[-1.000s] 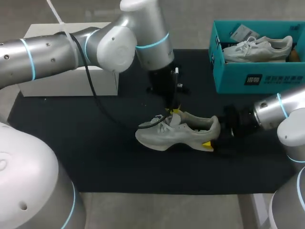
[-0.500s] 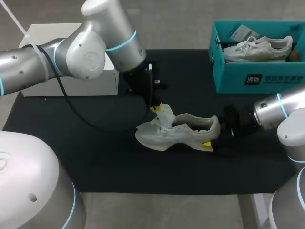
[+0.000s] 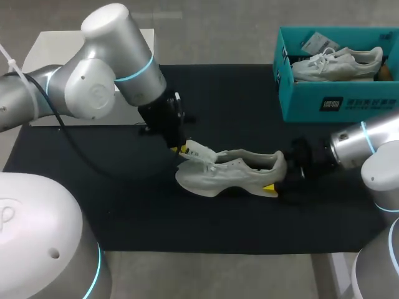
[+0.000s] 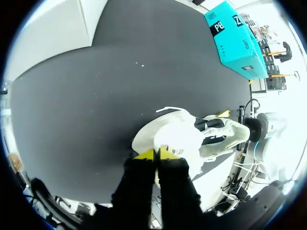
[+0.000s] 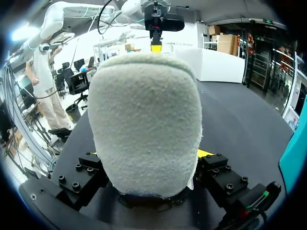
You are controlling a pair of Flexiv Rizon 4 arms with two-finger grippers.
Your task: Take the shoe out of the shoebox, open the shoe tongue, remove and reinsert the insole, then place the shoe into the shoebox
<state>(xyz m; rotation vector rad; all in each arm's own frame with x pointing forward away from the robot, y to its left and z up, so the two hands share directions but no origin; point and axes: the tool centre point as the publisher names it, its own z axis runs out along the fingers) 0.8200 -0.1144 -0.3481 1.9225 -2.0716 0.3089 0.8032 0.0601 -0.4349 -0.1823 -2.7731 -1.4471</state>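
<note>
Judging the stage: the shoe is taken as already out of the shoebox and the tongue-opening step as in hand; nothing later is shown as done.
Bench (image 3: 93, 212): the shoe is carried on it, near the middle and well apart from the shoebox.
Shoebox (image 3: 349, 103): it is set at the far right corner; a second shoe (image 3: 336, 62) is lying in it.
Shoe (image 3: 243, 174): it is resting on its sole, toe toward the left arm (image 3: 100, 81), heel toward the right arm (image 3: 365, 143).
Tongue (image 3: 199, 150): it is drawn forward over the toe, so the mouth is laid open.
Left jaws: pressed together on the tip of the tongue.
Right jaws: closed on the heel (image 5: 146, 120) from both sides, so the shoe is steadied.
Left to do: the insole is to be pulled out and refitted, then the shoe returned to the shoebox.
Head view only: both arms, the shoebox contents and the whole shoe are shown together; only one yellow tip of the right jaws is seen.
Left wrist view only: the pinch on the tongue is shown close, the two yellow tips nearly touching.
Right wrist view only: the heel is seen filling the gap between the jaws; the insole cannot be made out in any view.
</note>
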